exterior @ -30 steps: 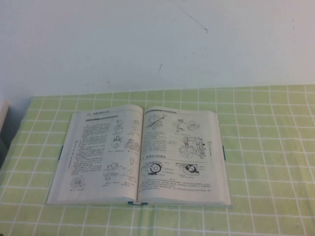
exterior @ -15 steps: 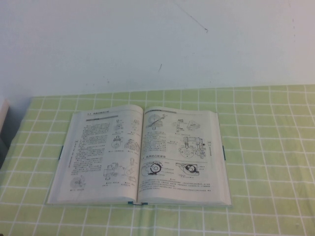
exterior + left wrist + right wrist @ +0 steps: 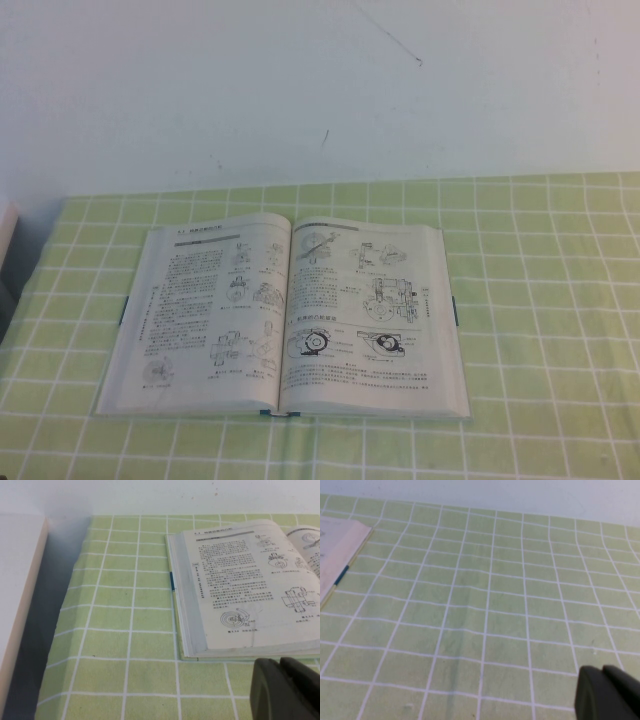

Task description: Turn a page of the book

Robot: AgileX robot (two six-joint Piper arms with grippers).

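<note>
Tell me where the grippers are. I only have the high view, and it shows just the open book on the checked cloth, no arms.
Observer: The left gripper is over the cloth, just short of the near edge of the book, by its left-hand page. Its fingers are shut and touch nothing.
Operator: And the right one?
Observer: The right gripper is shut too. It is over bare cloth, well off to the book's right, and only a corner of the book shows in its view.
</note>
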